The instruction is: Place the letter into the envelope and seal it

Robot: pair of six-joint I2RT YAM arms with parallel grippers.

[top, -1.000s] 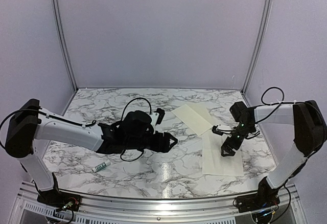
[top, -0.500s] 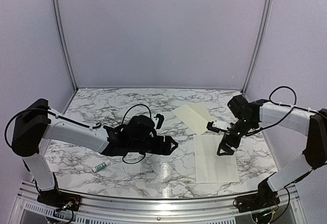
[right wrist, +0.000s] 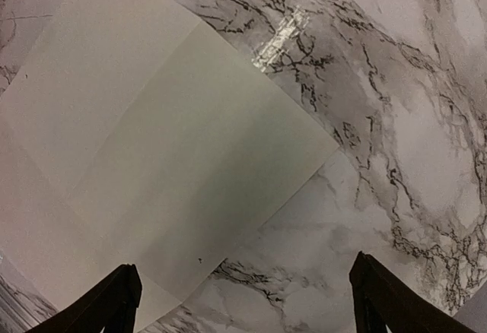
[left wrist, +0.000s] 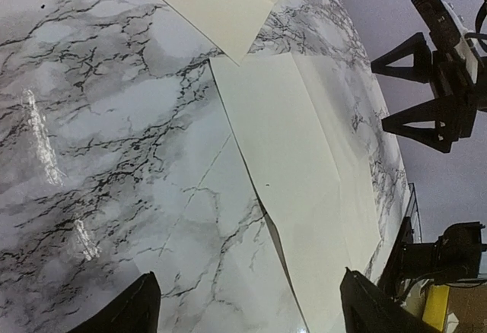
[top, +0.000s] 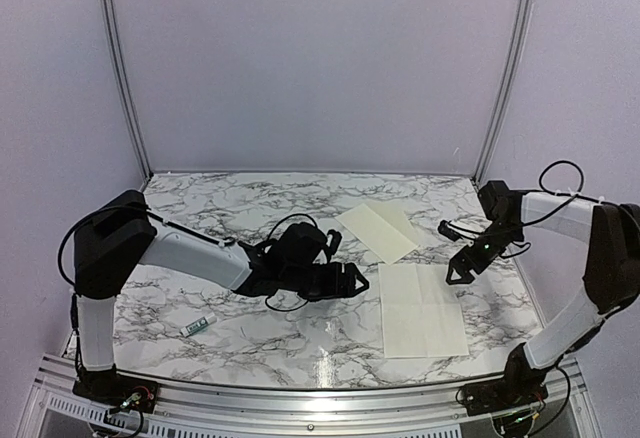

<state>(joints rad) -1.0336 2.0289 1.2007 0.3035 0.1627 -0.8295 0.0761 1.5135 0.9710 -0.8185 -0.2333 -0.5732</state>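
The letter [top: 420, 308] is a white creased sheet lying flat at the right front of the marble table [top: 200, 218]. The cream envelope [top: 375, 230] lies flat just behind it, its near corner beside the letter's far left corner. My left gripper [top: 355, 280] is open and empty, low over the table just left of the letter. In the left wrist view [left wrist: 247, 302] the letter [left wrist: 304, 158] and envelope [left wrist: 221, 6] lie ahead. My right gripper [top: 460, 270] is open and empty above the letter's far right corner; the letter [right wrist: 152, 143] fills the left half of its view [right wrist: 243, 295].
A small white-and-green glue tube [top: 198, 325] lies at the left front of the table. Metal frame posts [top: 120, 68] and lilac walls close in the back and sides. The table's front rail [top: 320, 398] runs along the near edge.
The letter has slid a little left and toward the front. My right gripper has come off it and drawn back to the right. My left gripper has reached right, toward the letter.
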